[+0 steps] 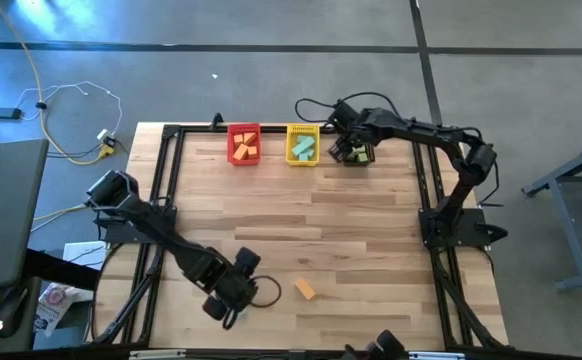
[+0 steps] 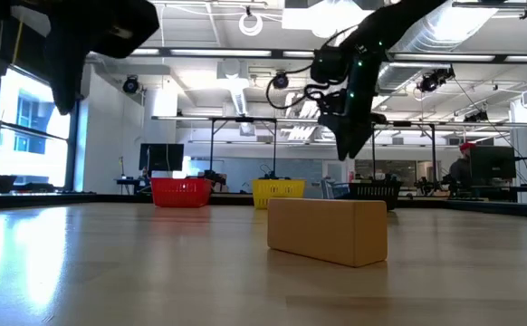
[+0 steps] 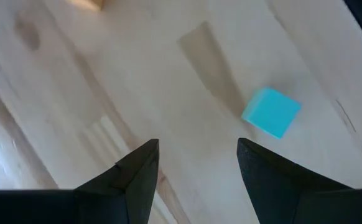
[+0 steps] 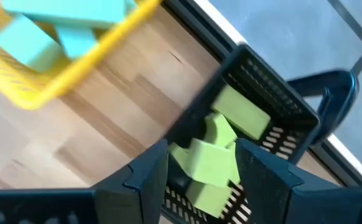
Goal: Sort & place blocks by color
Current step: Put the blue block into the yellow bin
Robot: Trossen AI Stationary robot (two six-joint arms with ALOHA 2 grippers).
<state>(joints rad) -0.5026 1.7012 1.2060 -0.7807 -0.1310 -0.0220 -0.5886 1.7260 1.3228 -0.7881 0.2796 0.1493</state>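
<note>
Two blocks are left out on the counter [image 1: 371,215], as far as these views show: an orange block [image 1: 305,289] near the front edge, and a teal cube [image 3: 270,112] that only the left wrist view catches. The rest are already in their bins along the far edge. Orange pieces sit in the red bin [image 1: 243,143], teal ones in the yellow bin [image 1: 303,143], and light green ones in the black bin [image 4: 274,102], so each colour has its own container.

The right end effector [image 4: 201,163] hangs over the black bin with its fingers spread. A green block [image 4: 209,163] shows between them, but it looks to lie among the other green pieces (whether a finger touches it, I cannot tell). I judge this to be a drop-off into the green bin, with nothing pinched now.

The left end effector [image 3: 196,165] is low over the bare wood at the front of the counter, just beside the orange block in the high view. Its fingers stand spread with nothing between them, and the teal cube lies ahead of them and a little to one side. That placement suggests it is lining up for the teal cube, which would belong in the yellow bin.
</note>
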